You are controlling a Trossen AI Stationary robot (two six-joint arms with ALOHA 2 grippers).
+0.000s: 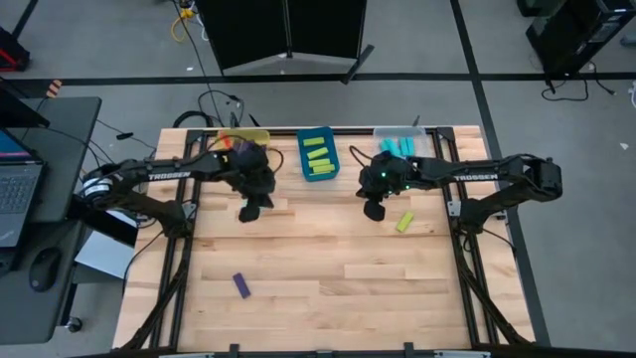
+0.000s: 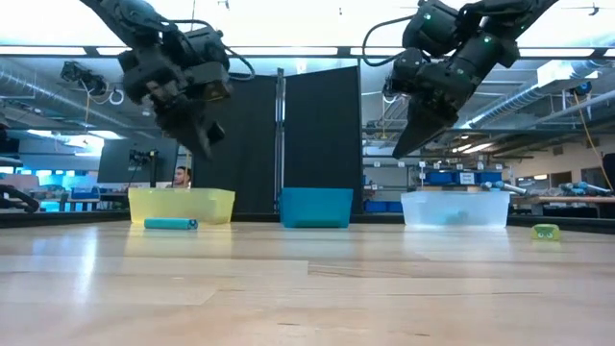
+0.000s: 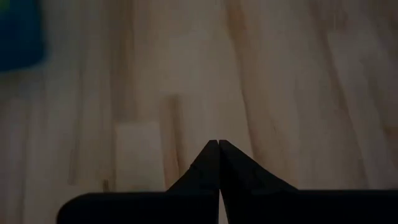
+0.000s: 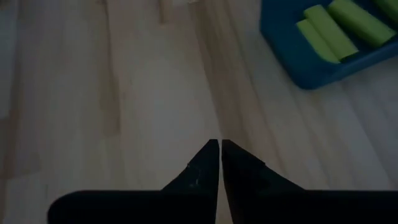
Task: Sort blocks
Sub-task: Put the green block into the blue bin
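Note:
A purple block [image 1: 240, 285] lies flat on the table toward its near left. A lime block [image 1: 404, 221] lies flat at the right, seen end-on as the lime block [image 2: 546, 232] in the low view. More lime blocks [image 1: 317, 154] lie in the blue bin [image 1: 304, 167], also seen as the lime blocks [image 4: 339, 28]; cyan blocks [image 1: 396, 147] lie in the clear bin [image 1: 412, 132]. My left gripper [image 1: 250, 212] hangs shut above the table near the yellow bin [image 1: 260, 133]. My right gripper [image 1: 375, 211] hangs shut just left of the lime block. Both are empty and raised, as my left gripper [image 2: 207, 149] and my right gripper [image 2: 399, 152] show.
Three bins stand in a row along the table's far edge: yellow, blue, clear. A cyan-looking bar [image 2: 170, 223] shows low before the yellow bin in the low view. Bare wood spans the table's middle and near part. A laptop desk [image 1: 30, 189] stands left of the table.

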